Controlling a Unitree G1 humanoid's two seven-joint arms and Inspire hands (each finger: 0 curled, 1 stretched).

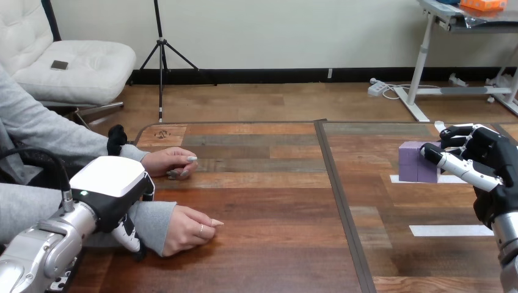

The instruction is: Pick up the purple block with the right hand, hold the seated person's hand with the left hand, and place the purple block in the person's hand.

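**Right grasp on, left grip unclear**

Purple block (414, 160) sits far right on the bench (269, 201), on a white tape mark (397, 179). Right robot hand (495, 171) has thumb and fingers wrapped round it.

Best move, I'd say: squeeze square on opposite faces and lift straight before crossing.

Left robot hand (113, 195) is over the wrist of the person's nearer hand (189, 229). Its shell hides any grip, so can't tell. The block's right side is covered too.

The surface's (275, 207) middle is lying open to me; the person's near hand (186, 230) and far hand (171, 163) are blocking its left.
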